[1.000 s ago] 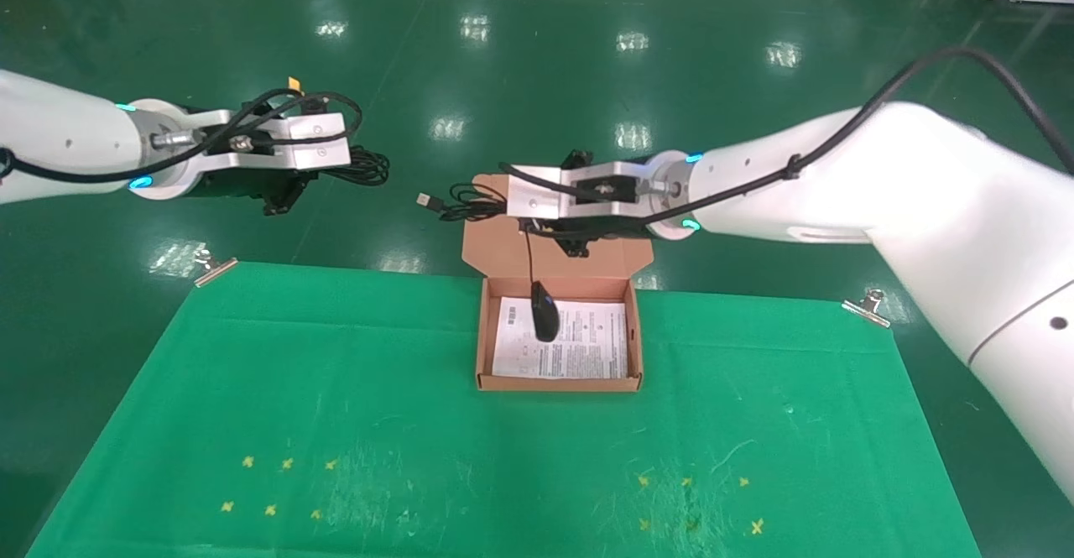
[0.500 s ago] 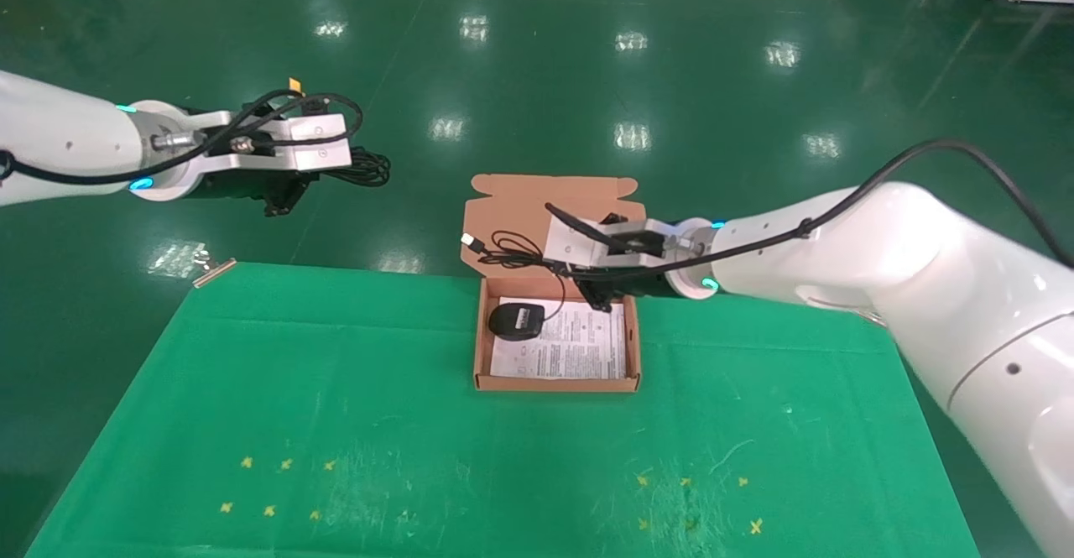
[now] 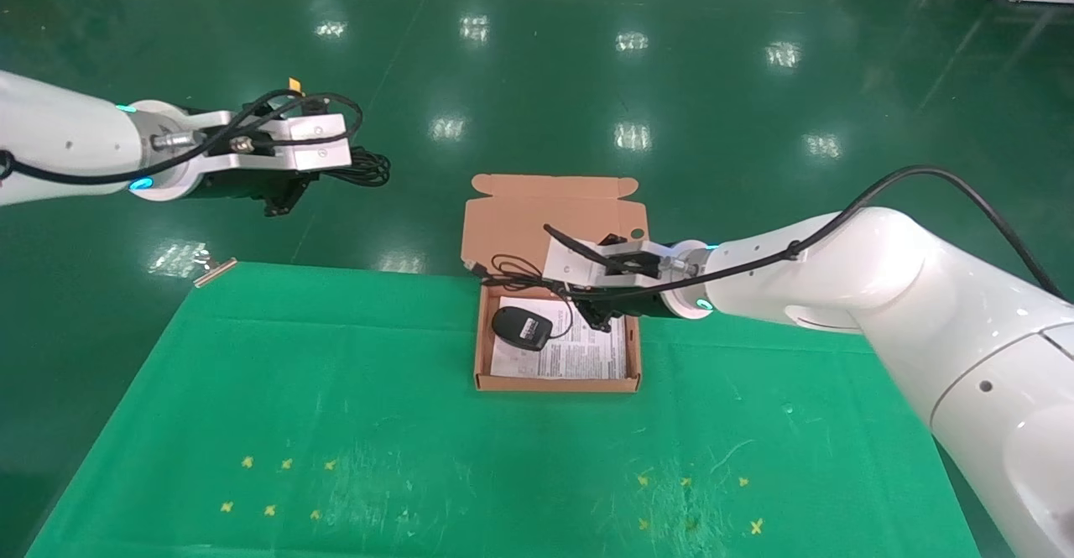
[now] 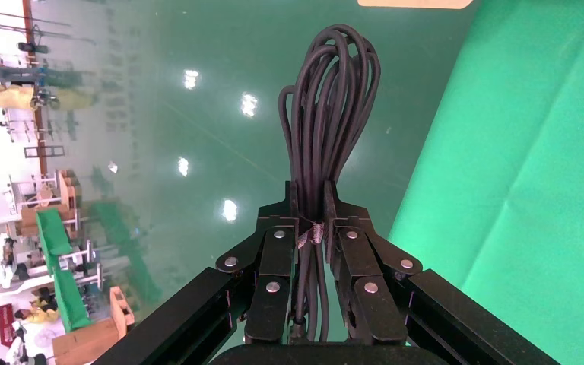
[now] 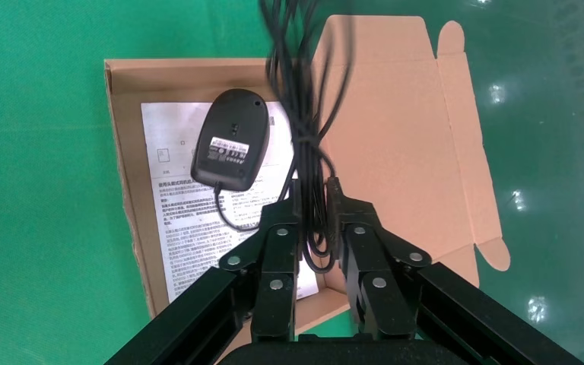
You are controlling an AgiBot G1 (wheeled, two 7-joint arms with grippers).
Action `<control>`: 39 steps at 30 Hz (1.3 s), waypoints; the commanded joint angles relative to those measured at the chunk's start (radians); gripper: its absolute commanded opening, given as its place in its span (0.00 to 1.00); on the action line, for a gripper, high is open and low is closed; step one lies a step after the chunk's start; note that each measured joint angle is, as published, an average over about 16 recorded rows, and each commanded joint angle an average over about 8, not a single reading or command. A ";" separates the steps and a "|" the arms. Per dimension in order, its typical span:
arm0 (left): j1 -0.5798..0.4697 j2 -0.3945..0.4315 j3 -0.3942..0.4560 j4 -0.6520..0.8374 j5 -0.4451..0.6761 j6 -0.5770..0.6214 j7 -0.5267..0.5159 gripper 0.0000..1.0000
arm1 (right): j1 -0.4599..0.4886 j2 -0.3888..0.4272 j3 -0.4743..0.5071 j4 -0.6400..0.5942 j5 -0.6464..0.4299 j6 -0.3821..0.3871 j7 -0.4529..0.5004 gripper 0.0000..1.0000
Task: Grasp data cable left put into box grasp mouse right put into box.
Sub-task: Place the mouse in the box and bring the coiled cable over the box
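The box (image 3: 558,383) stands open at the table's far middle, its flap lid (image 3: 537,210) leaning back. The mouse (image 3: 521,328) lies upside down, label up, on the white printed sheet (image 3: 587,357) in the box's left part. My right gripper (image 3: 592,313) hangs over the box's far right part, shut on the looped mouse cord (image 3: 512,271). In the right wrist view the cord (image 5: 313,152) runs between the jaws of the right gripper (image 5: 315,194) above the mouse (image 5: 230,148). My left gripper (image 3: 323,174), off the table's far left, is shut on the data cable (image 3: 365,167), a looped bundle (image 4: 328,106).
A green cloth (image 3: 336,390) covers the table, held by a metal clip (image 3: 214,266) at its far left corner. Yellow cross marks (image 3: 277,484) lie front left and more (image 3: 696,499) front right. Glossy green floor (image 3: 545,80) lies beyond the table.
My right gripper came down and toward me with the cord. The mouse went from hanging to lying upside down in the box's left part. The left arm has not moved.
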 commanded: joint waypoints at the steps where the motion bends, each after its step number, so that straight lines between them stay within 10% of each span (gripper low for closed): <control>1: 0.000 -0.001 0.000 0.000 0.000 0.001 -0.001 0.00 | -0.001 0.004 0.000 0.004 0.001 -0.001 -0.001 1.00; 20: 0.130 0.148 0.052 0.031 0.005 -0.145 0.059 0.00 | 0.032 0.163 -0.010 0.170 -0.027 -0.003 0.065 1.00; 39: 0.238 0.347 0.186 0.172 -0.010 -0.382 0.086 0.00 | 0.030 0.425 -0.063 0.558 -0.206 -0.004 0.397 1.00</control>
